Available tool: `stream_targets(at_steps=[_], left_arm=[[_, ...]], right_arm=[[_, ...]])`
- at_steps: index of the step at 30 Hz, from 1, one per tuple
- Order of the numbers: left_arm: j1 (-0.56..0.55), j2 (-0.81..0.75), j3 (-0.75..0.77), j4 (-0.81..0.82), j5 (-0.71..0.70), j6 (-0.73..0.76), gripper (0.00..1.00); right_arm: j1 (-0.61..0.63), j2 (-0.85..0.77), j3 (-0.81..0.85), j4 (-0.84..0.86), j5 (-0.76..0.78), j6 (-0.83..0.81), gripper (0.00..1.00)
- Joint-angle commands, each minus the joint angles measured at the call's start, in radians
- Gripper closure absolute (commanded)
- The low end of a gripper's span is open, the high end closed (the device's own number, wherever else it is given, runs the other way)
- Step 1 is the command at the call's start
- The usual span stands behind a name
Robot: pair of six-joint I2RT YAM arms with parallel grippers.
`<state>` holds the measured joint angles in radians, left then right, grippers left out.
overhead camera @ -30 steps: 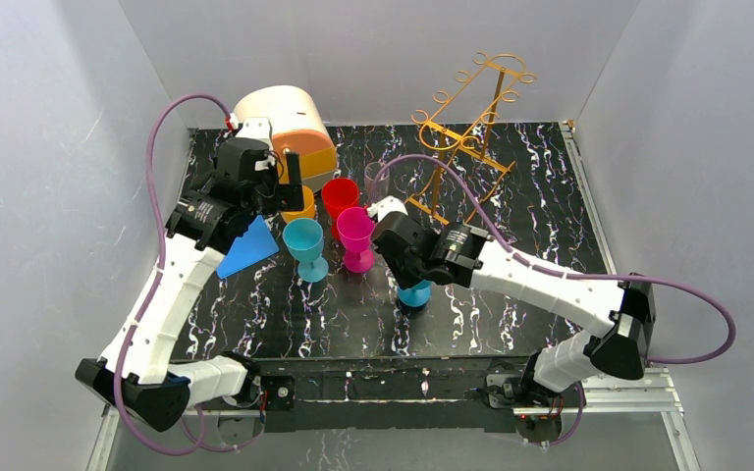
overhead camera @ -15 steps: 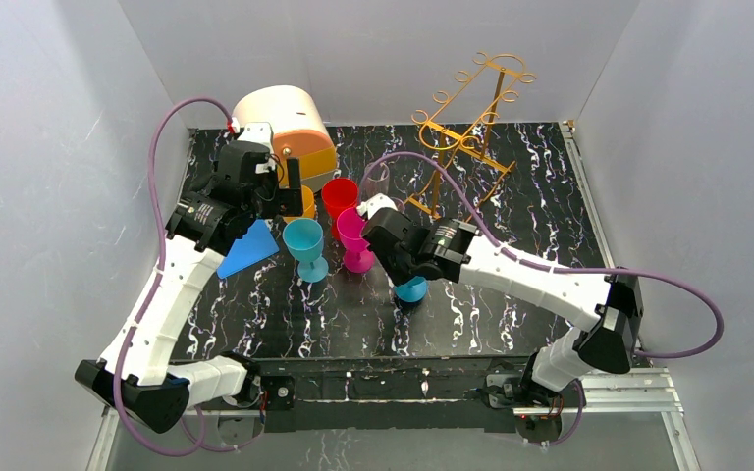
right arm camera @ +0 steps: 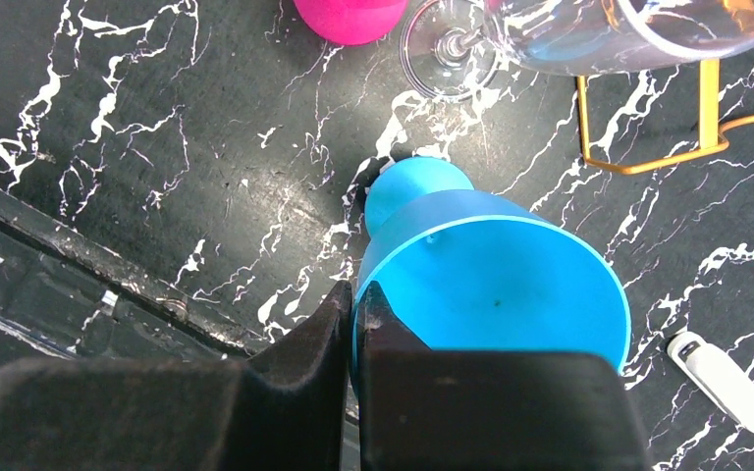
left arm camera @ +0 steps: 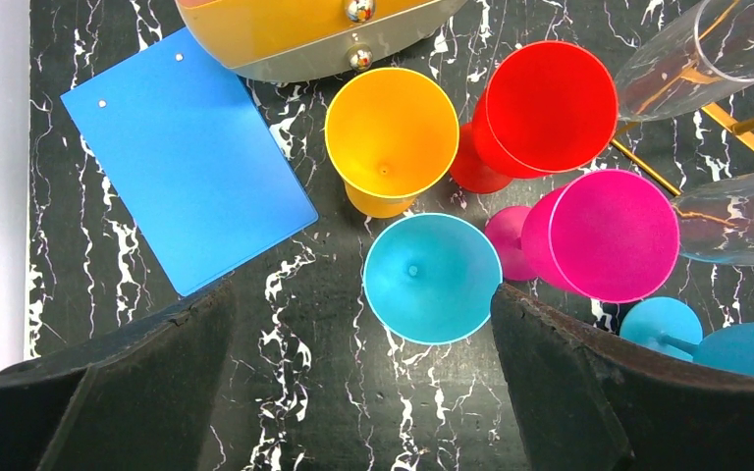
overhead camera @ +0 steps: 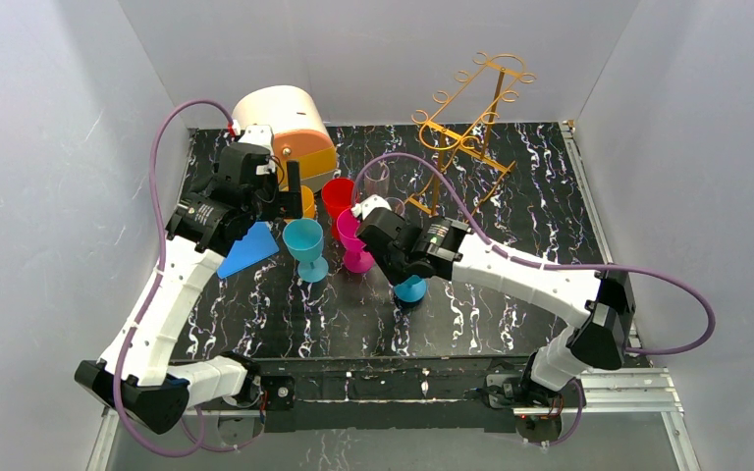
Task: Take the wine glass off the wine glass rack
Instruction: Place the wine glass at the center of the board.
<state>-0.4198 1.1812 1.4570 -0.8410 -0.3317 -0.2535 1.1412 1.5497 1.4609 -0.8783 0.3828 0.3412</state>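
Observation:
The golden wire wine glass rack (overhead camera: pixel 471 128) stands at the back right, with no glass hanging on it that I can see; part of its base shows in the right wrist view (right arm camera: pixel 648 162). My right gripper (right arm camera: pixel 355 299) is shut on the rim of a blue wine glass (right arm camera: pixel 496 285), one finger inside the bowl and one outside. The glass leans, with its foot low near the tabletop. In the top view this gripper (overhead camera: pixel 400 267) holds the blue glass (overhead camera: pixel 412 289) at mid table. My left gripper (left arm camera: pixel 361 289) is open and empty, above a cyan glass (left arm camera: pixel 432 278).
Cyan (overhead camera: pixel 304 240), magenta (overhead camera: pixel 356 235), red (overhead camera: pixel 340 194) and orange (overhead camera: pixel 301 203) glasses cluster left of centre. Clear glasses (left arm camera: pixel 707 54) stand near the rack. A blue board (overhead camera: pixel 248 247) and a bread box (overhead camera: pixel 280 123) are at the left. A small white object (right arm camera: pixel 722 381) lies on the table.
My right arm has shifted a little to the left with the blue glass still in its grip. The left arm has barely moved.

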Motion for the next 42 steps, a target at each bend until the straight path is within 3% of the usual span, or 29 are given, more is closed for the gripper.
stream_targets(at_steps=[1,42], left_arm=[[0.007,-0.035,-0.01,-0.031,-0.015,0.012,0.02],[0.007,-0.033,-0.039,-0.053,0.014,-0.024,0.02]], right_arm=[[0.008,0.014,0.057,-0.007,0.006,-0.009,0.99],[0.007,-0.049,0.002,0.091,0.022,-0.034,0.99]])
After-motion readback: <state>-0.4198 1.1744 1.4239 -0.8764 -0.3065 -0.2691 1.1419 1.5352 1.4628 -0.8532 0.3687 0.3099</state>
